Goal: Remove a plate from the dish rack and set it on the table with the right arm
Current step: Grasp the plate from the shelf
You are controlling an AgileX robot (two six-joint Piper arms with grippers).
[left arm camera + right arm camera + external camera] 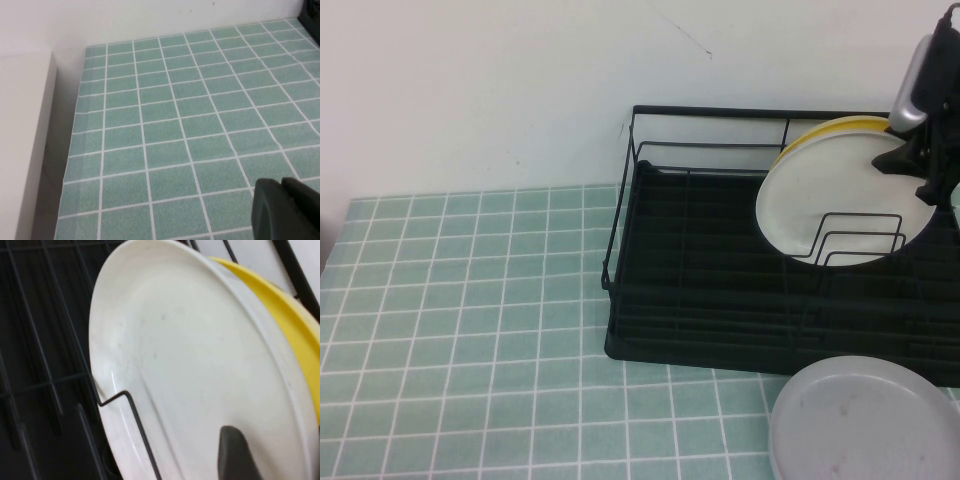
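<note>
Plate, plain and white, stood on edge among the wire dividers at the right end of the black dish rack, leaning against a yellow plate behind it. At its upper right rim was the right gripper, one dark finger lying across the white face; whether the fingers had closed on the rim could not be told. A grey plate lay flat on the green-tiled table in front of the rack. Only a dark tip of the left gripper showed above bare tiles, its state unclear.
</note>
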